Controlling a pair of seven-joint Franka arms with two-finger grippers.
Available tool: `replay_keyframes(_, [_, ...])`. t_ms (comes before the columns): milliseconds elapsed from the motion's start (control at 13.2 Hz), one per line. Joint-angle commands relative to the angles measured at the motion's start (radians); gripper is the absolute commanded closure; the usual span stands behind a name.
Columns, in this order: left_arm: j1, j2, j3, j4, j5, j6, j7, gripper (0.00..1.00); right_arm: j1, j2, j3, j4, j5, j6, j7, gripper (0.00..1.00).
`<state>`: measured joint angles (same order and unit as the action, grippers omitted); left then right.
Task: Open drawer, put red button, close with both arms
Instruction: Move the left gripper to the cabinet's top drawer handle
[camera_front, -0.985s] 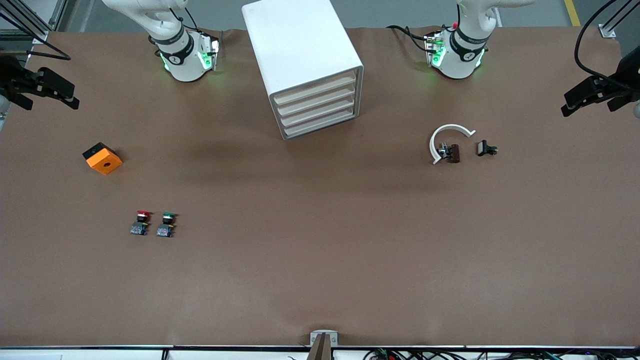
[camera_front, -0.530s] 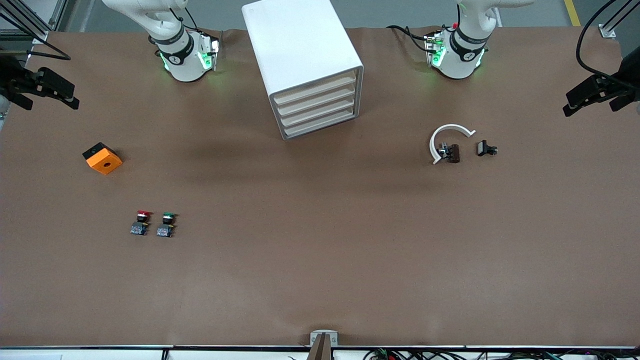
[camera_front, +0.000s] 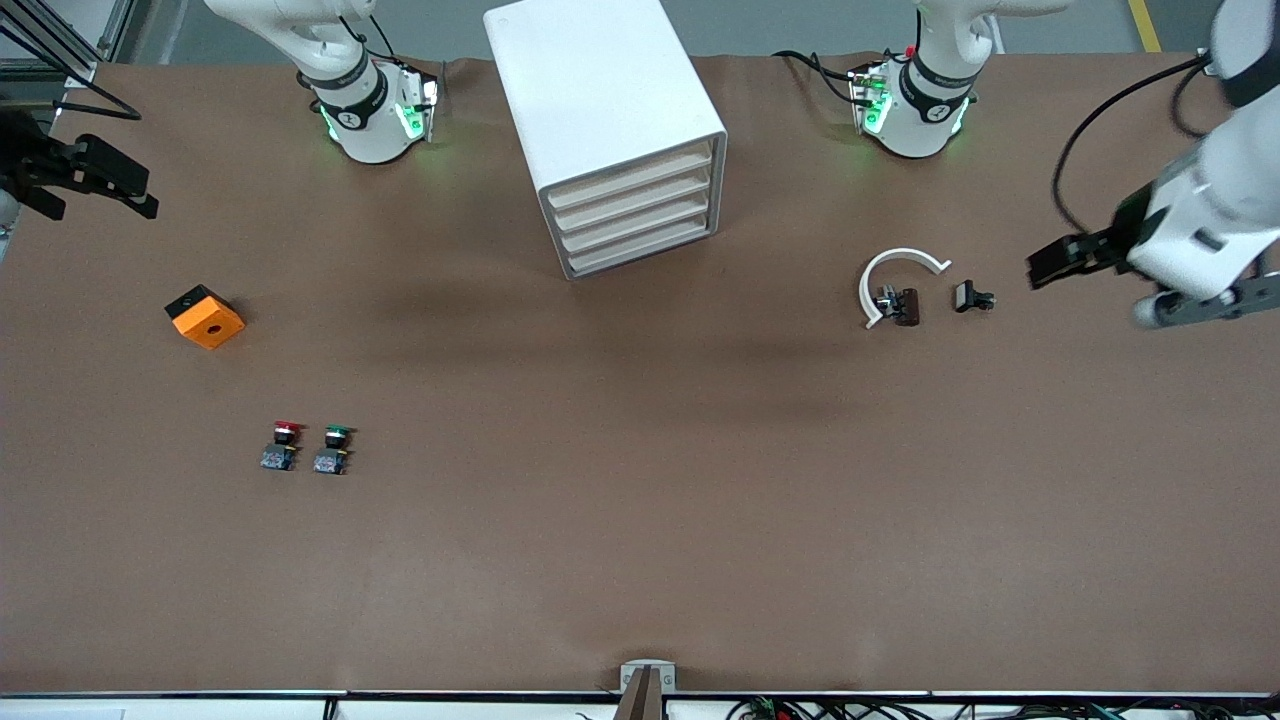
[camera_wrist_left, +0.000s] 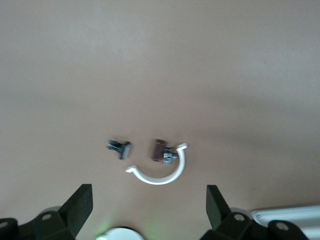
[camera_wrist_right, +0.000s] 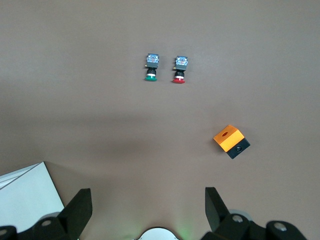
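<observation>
Fingers spread wide and empty on both: left gripper (camera_front: 1045, 268) hangs over the bench (camera_front: 640, 520) by the black clip (camera_front: 972, 297) and white ring (camera_front: 893, 278), right gripper (camera_front: 100, 180) waits at its end. Red button (camera_front: 284, 444) sits beside the green button (camera_front: 334, 448), near the orange block (camera_front: 205, 317). All four drawers (camera_front: 632, 217) in the cabinet (camera_front: 600, 120) are shut, nothing in front of them.

Left arm's black two-finger gripper (camera_front: 1050, 266) swung inward over the worktop, brought near the small black clip (camera_front: 972, 297), jaws spread.
</observation>
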<state>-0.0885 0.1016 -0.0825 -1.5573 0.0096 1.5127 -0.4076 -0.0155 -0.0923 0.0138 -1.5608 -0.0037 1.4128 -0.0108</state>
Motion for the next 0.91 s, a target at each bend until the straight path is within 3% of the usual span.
replay_keyframes(0, [-0.052, 0.104, -0.040, 0.062, -0.005, 0.012, -0.257, 0.00, -0.014, 0.008, 0.011, 0.021, -0.010, -0.011, -0.011, 0.00])
replay_keyframes(530, [-0.295, 0.323, -0.049, 0.094, -0.062, 0.123, -1.012, 0.00, -0.014, 0.008, 0.011, 0.021, -0.010, -0.011, -0.011, 0.00])
replay_keyframes(833, [-0.339, 0.476, -0.049, 0.184, -0.244, 0.153, -1.398, 0.00, -0.014, 0.008, 0.011, 0.021, -0.010, -0.011, -0.011, 0.00])
